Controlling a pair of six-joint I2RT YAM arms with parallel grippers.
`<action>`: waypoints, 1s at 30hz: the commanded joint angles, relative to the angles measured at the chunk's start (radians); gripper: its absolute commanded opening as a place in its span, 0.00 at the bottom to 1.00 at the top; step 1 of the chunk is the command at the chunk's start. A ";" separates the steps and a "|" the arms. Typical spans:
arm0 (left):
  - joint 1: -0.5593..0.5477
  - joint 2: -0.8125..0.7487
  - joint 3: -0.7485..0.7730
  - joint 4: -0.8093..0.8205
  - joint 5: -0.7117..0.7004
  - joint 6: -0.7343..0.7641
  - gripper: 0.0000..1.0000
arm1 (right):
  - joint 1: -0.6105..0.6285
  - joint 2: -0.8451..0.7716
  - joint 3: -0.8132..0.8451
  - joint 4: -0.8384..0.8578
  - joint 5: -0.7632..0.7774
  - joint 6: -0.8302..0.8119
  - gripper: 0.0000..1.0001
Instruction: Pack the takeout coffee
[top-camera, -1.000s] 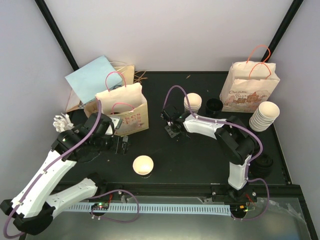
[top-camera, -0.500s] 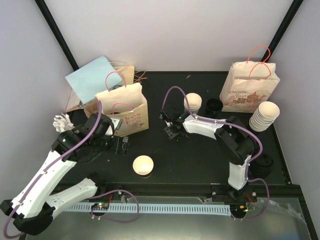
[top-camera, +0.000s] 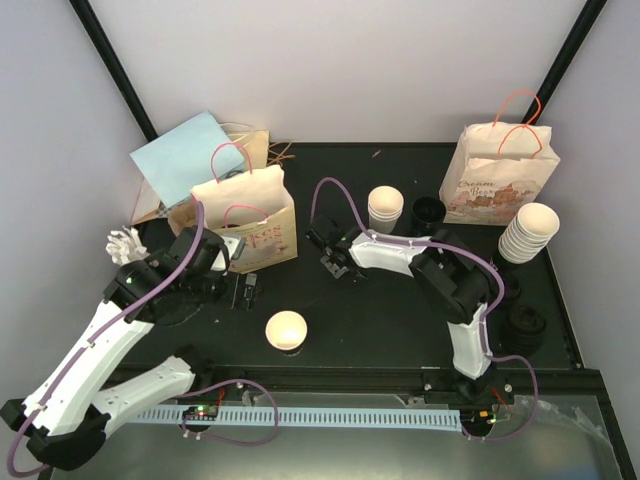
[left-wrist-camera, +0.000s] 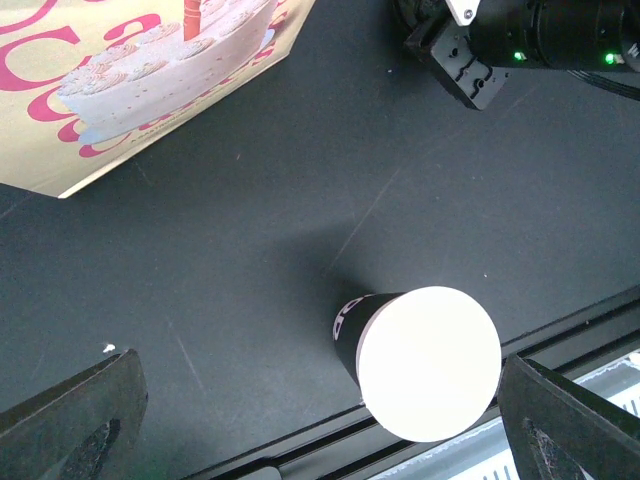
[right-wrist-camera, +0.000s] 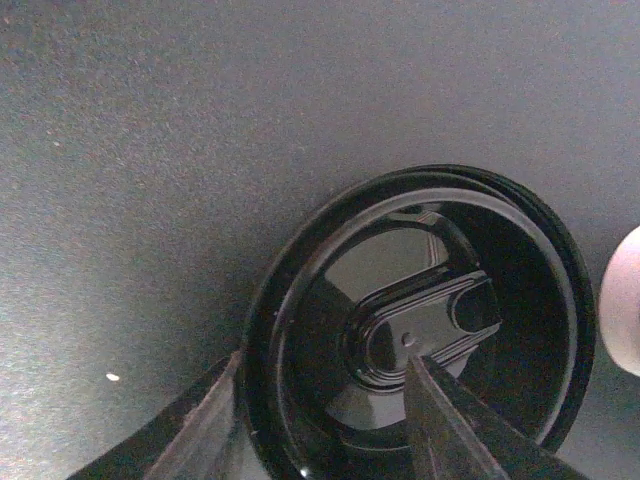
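A black takeout cup (top-camera: 286, 330) with a bright white top stands near the table's front edge, seen also in the left wrist view (left-wrist-camera: 428, 362). My left gripper (top-camera: 243, 290) hangs open up and to the left of it, fingers (left-wrist-camera: 70, 425) wide apart with nothing between them. A brown paper bag (top-camera: 245, 215) with a cake print stands just behind that gripper. At mid-table my right gripper (top-camera: 330, 258) holds a black plastic lid (right-wrist-camera: 420, 320) by its rim. One finger (right-wrist-camera: 205, 425) is outside the rim and the other is inside, and the lid's top faces the camera.
A second printed paper bag (top-camera: 498, 175) stands at the back right beside a stack of white cups (top-camera: 528, 232). Another short cup stack (top-camera: 385, 207) and black lids (top-camera: 428, 210) sit behind the right arm. More lids (top-camera: 525, 325) lie at the right edge. Blue paper (top-camera: 185, 155) leans at the back left.
My right gripper has slid left across the middle of the table, away from the short cup stack. The left arm and the cup have stayed put.
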 joint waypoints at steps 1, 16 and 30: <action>0.007 0.003 0.011 0.014 0.023 0.016 0.99 | 0.027 0.042 0.031 -0.032 0.146 -0.010 0.43; 0.009 -0.002 0.015 0.009 0.024 0.019 0.99 | 0.040 -0.027 0.031 -0.040 0.129 0.011 0.21; 0.008 -0.031 0.008 0.032 0.047 0.015 0.99 | 0.039 -0.315 -0.065 -0.032 -0.026 0.085 0.32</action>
